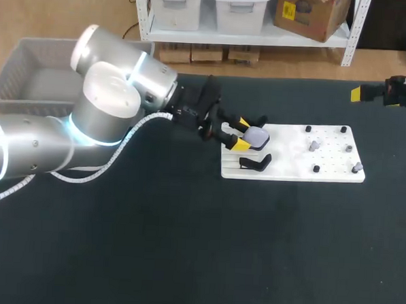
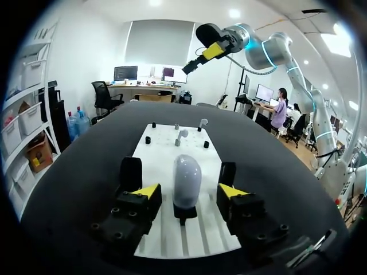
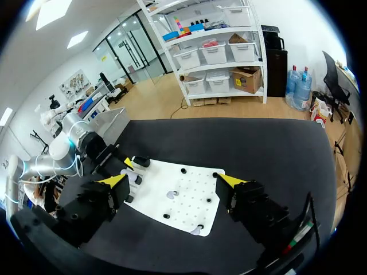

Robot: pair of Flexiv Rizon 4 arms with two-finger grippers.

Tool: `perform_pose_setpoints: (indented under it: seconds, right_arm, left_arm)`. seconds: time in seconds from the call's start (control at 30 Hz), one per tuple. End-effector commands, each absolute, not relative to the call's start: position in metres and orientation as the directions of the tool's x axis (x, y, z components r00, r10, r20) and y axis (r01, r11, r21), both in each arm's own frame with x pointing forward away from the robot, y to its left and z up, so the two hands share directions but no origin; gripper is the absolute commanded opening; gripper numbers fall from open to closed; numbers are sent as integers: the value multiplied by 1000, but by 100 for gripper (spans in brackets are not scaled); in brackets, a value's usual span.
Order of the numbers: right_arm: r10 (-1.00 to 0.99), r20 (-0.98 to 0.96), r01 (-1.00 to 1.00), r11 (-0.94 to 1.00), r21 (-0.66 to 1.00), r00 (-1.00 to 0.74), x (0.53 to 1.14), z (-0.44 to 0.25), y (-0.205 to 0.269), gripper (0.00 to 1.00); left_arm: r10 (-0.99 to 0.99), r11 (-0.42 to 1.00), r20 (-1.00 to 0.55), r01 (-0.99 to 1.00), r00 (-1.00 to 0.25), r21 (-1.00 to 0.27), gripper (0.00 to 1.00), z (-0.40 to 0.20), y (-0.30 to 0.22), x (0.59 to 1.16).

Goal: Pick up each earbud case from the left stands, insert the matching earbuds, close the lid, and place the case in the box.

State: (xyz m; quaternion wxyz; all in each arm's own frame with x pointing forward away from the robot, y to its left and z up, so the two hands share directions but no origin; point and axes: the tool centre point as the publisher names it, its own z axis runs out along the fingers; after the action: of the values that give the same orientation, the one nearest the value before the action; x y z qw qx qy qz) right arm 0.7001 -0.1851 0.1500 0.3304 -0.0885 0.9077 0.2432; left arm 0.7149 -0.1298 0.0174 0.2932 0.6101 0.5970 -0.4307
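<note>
Left gripper (image 1: pixel 242 135): at the left end of the white pegboard (image 1: pixel 291 165), its fingers spread to either side of the earbud case (image 2: pixel 187 176) with a gap on both sides, not yet gripping.
Earbud case: pale lavender, lid shut, sitting on its black stand at the pegboard's left end.
Second stand (image 1: pixel 255 161): black, on the same end of the pegboard, nearer its front edge, and it looks empty.
Earbuds (image 2: pixel 181 135): small grey pieces on pegs toward the pegboard's right end.
Right gripper (image 3: pixel 173 181): hanging high beyond the pegboard's right end, fingers wide apart, holding nothing.
Grey bin (image 1: pixel 43 82): well left of the pegboard.
Doing it well: I'd centre the case between the fingers, close on its flat sides, then lift straight off the stand.
Writing: none I can read on the case or pegboard.
</note>
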Motion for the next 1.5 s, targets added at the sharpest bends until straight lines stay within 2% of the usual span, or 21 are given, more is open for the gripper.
perform_pose_setpoints:
  seconds: [0.03, 0.2, 0.27, 0.4, 0.7, 0.73, 0.9, 1.2, 1.5]
  right_arm:
    - [0, -643, -321, 866, 383, -766, 700, 150, -185, 100]
    - [0, -643, -321, 866, 383, -766, 700, 150, -185, 100]
    - [0, -643, -321, 866, 383, -766, 700, 150, -185, 100]
    - [0, -643, -321, 866, 383, -766, 700, 150, -185, 100]
    - [0, -643, -321, 866, 383, -766, 700, 150, -185, 100]
    - [0, -643, -321, 866, 383, -766, 700, 150, -185, 100]
    - [0, -643, -321, 866, 383, -766, 700, 150, -185, 100]
    - [0, -643, -321, 866, 383, -766, 700, 150, -185, 100]
    - [0, -643, -321, 866, 383, -766, 700, 150, -185, 100]
  left_arm:
    - [478, -120, -874, 980, -84, -160, 49, 16, -132, 718]
    - [475, -121, -875, 979, -88, -164, 48, 15, -133, 719]
    - [476, -121, -875, 979, -89, -166, 42, 14, -133, 719]
    - [476, -125, -875, 978, -90, -168, 46, 13, -135, 719]
    - [476, -132, -875, 976, -88, -170, 40, 12, -138, 720]
    - [476, -134, -875, 976, -87, -170, 37, 12, -139, 720]
    - [476, -137, -875, 976, -83, -168, 0, 14, -139, 718]
    - [423, -142, -904, 982, -54, -124, 0, 40, -120, 711]
    - [231, -179, -970, 976, -80, -124, 0, 83, -95, 704]
